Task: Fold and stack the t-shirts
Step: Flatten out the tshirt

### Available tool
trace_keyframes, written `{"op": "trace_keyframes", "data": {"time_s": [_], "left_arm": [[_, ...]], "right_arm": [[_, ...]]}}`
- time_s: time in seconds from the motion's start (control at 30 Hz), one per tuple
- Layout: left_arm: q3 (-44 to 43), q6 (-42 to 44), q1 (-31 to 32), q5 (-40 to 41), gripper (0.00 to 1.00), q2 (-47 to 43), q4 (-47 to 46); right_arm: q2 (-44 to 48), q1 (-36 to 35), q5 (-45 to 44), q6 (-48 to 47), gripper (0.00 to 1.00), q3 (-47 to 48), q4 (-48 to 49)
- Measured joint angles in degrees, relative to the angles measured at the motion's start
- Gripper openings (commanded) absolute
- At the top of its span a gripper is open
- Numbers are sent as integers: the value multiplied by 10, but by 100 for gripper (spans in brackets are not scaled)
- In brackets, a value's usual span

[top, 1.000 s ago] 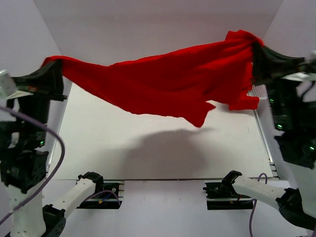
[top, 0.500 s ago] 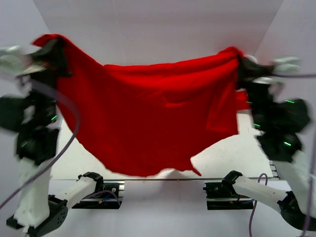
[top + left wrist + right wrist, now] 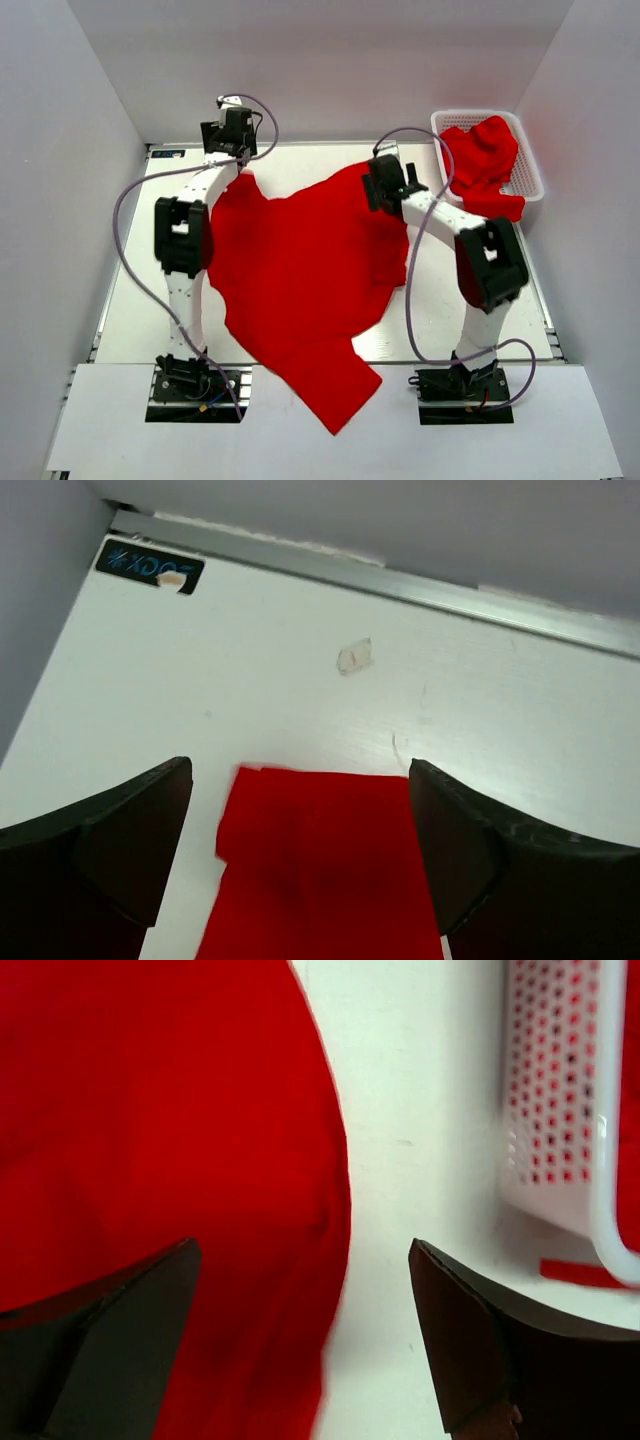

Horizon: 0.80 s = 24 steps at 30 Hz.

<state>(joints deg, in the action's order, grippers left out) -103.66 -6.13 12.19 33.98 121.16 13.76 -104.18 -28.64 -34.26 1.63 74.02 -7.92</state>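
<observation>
One red t-shirt [image 3: 300,270] flat on the table [image 3: 140,300], more t-shirts [image 3: 485,155] heaped in the white basket [image 3: 470,113].

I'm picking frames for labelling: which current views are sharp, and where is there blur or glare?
Top external: sharp and evenly lit, the spread t-shirt crisp, no glare. Left wrist: fairly sharp, its dark fingers soft-edged. Right wrist: softest, the basket mesh and cloth edge smeared.
</observation>
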Motion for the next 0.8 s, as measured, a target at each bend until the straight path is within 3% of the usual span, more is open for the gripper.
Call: {"op": "trace_keyframes", "data": {"time_s": [0.1, 0.2, 0.33, 0.6, 0.8], "left_arm": [[-156, -17, -16, -6, 100, 125, 76], [-167, -28, -27, -19, 100, 138, 112], [-33, -44, -30, -61, 100, 41, 105], [252, -115, -9, -185, 100, -206, 93], [434, -165, -3, -263, 100, -254, 96]], "right_arm": [[-57, 21, 25, 11, 90, 82, -52], [-63, 28, 47, 15, 90, 128, -76], [-44, 28, 92, 25, 90, 135, -99], [21, 27, 169, 71, 90, 28, -156], [76, 27, 244, 105, 85, -73, -176]]}}
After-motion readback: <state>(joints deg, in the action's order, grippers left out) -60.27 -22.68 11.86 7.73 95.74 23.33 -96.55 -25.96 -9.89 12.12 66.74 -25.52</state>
